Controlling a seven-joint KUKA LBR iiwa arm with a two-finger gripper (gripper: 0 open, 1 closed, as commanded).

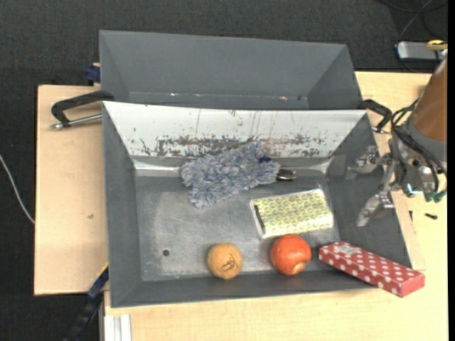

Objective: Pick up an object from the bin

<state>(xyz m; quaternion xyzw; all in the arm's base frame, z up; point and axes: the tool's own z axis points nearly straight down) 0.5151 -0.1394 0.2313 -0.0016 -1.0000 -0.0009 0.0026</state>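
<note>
Dark carpet surrounds a pale wooden surface [67, 190] that carries the grey bin [121, 212]. The arm [416, 165] comes in from the right, and its jaws hang over the bin's right sloping wall, spread apart with nothing between them.

No thing lies directly beneath the jaws. Nearest to them is a flat green-patterned pad [293, 212], on the bin floor just to their left. A long red box [370, 267] with white dots lies below them in the view, across the front right corner, its far end sticking out over the rim. A red fruit [290, 254] sits beside the box's inner end and just in front of the pad. A tan ball [225, 260] rests near the fruit to its left, apart from it, against the front wall.

A blue-grey fuzzy rag [224, 174] is bunched along the back wall, well apart from the jaws. A small dark item [286, 176], too small to tell, lies at the rag's right end.
</note>
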